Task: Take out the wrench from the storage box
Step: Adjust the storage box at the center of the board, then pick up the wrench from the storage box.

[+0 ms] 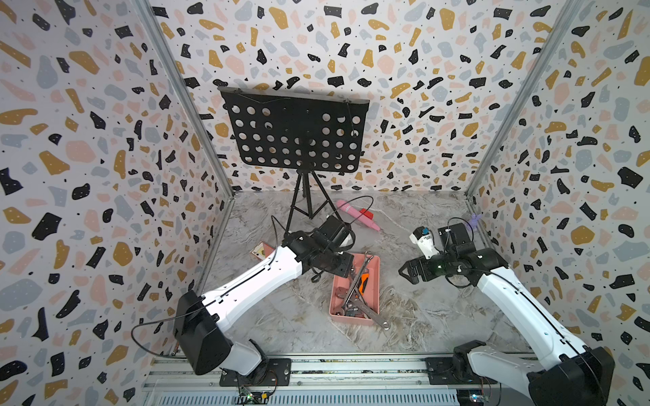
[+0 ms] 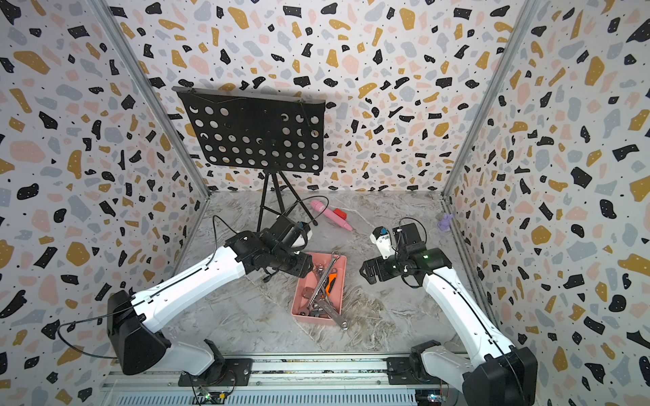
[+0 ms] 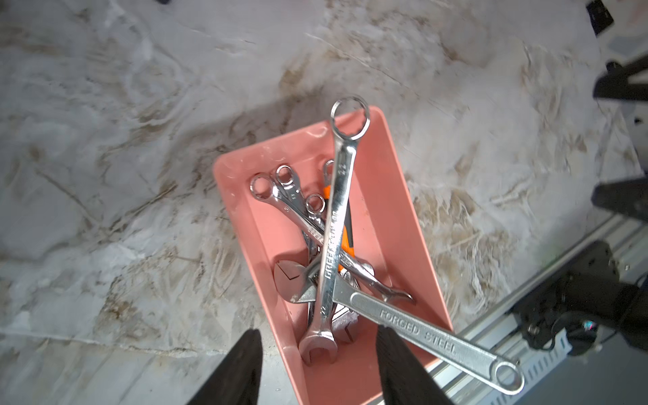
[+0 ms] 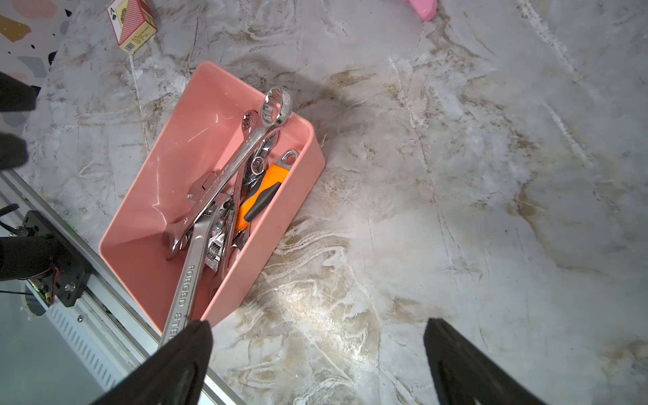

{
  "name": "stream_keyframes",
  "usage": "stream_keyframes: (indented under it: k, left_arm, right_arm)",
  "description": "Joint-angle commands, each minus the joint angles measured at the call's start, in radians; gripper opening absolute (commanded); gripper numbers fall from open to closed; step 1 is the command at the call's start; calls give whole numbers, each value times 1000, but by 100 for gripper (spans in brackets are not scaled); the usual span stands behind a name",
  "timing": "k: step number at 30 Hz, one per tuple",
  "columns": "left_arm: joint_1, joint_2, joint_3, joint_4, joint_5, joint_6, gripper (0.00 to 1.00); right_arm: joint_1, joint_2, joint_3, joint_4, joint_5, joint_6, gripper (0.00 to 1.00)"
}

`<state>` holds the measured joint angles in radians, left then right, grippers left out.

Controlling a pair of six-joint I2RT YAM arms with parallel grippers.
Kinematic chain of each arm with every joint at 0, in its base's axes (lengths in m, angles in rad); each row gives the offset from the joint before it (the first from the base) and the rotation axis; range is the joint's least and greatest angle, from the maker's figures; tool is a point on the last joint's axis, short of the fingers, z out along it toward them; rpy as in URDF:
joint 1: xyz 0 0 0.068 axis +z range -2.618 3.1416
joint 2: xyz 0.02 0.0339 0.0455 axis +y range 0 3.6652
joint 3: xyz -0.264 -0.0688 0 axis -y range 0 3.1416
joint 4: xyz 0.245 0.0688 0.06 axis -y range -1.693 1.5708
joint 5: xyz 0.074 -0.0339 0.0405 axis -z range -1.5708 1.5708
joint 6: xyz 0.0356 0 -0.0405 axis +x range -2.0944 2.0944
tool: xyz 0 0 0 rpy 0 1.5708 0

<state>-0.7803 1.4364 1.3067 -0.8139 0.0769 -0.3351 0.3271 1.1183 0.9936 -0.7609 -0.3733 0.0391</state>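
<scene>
Basically nothing's out yet: every wrench lies in the storage box [image 1: 373, 293], which sits on the worktop toward its front edge, roughly midway betw the two arms. Left gripper [image 3: 318, 329] hangs above the box w/ jaws part-open and nothing clamped. The open end of the long combination wrench [image 3: 336, 217] shows betw the fingers in the left wrist view but isn't held. That wrench tops the pile, ring end resting over the box's far rim. Adjustable wrench [image 3: 420, 333] crosses under it, handle poking out over the near rim toward the front edge. Smaller wrenches [image 3: 291, 196] and an orange-handled tool [image 4: 257, 203] lie underneath. Right gripper [image 4: 317, 322] hovers off the box's right side, jaws spread wide, empty. My read: task's at the grasp step, approx zero done. Left to do = close on one wrench (long one looks easiest, it's topmost), lift it clear w/o dragging the others, set it on the worktop
</scene>
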Motion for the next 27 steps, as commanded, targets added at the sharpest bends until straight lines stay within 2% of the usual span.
stream_keyframes:
  k: [1,4,9,18,27]
  left_arm:
    - [5,-32,-75,90,68,169,65]
    - [5,-64,-142,175,106,234,72]
    - [5,-65,-205,273,150,264,83]
    - [3,1,-271,433,178,224,83]
    - [2,139,-280,506,150,192,73]
  right_arm:
    - [3,-45,-15,-2,0,-16,100]
    - [3,-63,-31,17,-18,-4,100]
    - [3,-92,-69,46,-29,24,100]
    - [3,-95,-86,46,-21,33,100]
    - [3,-98,-91,46,-15,35,100]
